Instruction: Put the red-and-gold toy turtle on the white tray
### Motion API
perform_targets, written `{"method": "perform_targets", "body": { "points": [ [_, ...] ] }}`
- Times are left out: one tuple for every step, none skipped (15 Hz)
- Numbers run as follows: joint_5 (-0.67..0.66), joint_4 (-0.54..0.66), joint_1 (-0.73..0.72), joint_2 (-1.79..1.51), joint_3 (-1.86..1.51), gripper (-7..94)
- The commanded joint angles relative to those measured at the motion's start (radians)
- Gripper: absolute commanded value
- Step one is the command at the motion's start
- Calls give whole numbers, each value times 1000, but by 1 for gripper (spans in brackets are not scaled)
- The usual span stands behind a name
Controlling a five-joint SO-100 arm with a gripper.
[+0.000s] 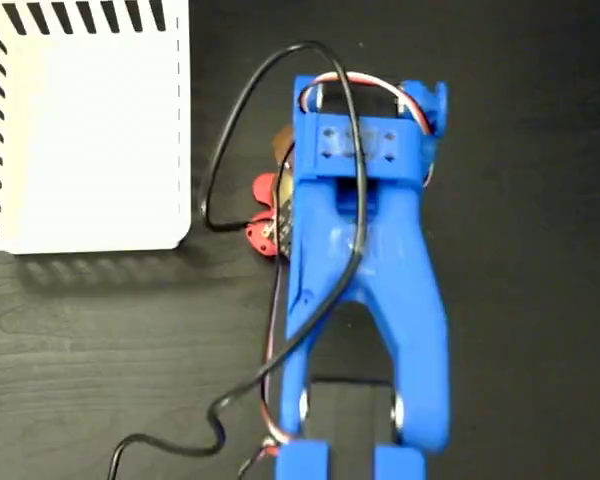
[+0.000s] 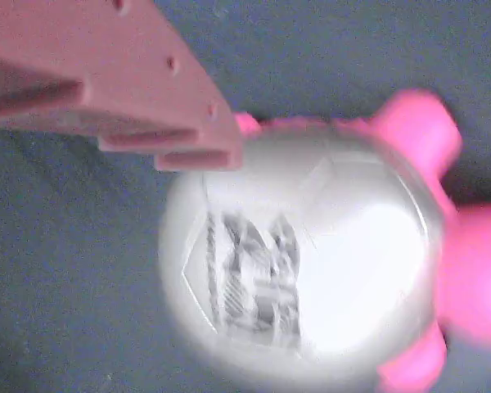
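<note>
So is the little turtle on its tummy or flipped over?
On its tummy: in the wrist view the shiny domed shell of the red-and-gold toy turtle faces up, patterned mark showing.

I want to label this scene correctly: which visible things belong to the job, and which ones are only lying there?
For the job:
- toy turtle
- white tray
- pincer finger above the turtle

Only there:
- black cable
- dark table

In the fixed view the blue arm [image 1: 365, 270] covers most of the turtle [image 1: 265, 215] (only red bits and a strip of shell show at its left side), and the tray [image 1: 90, 130] is cut off by the top and left edges. In the wrist view the turtle [image 2: 311, 262] is blurred and runs off the right and bottom edges, so the shell mark is unreadable.
</note>
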State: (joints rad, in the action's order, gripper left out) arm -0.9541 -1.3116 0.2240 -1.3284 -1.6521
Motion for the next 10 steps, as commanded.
{"method": "perform_targets", "body": {
  "points": [
    [-5,21,17,-18,63,51],
    [-5,28,14,-9,63,51],
    [-5,34,11,-2,63,51],
    [-5,38,9,3,63,51],
    [-5,44,8,9,63,50],
    [-6,49,8,15,63,50],
    [-6,55,8,25,60,50],
    [-5,64,8,31,54,50],
    [-5,74,9,34,41,50],
    [-5,95,11,34,18,47]
  ]
}}
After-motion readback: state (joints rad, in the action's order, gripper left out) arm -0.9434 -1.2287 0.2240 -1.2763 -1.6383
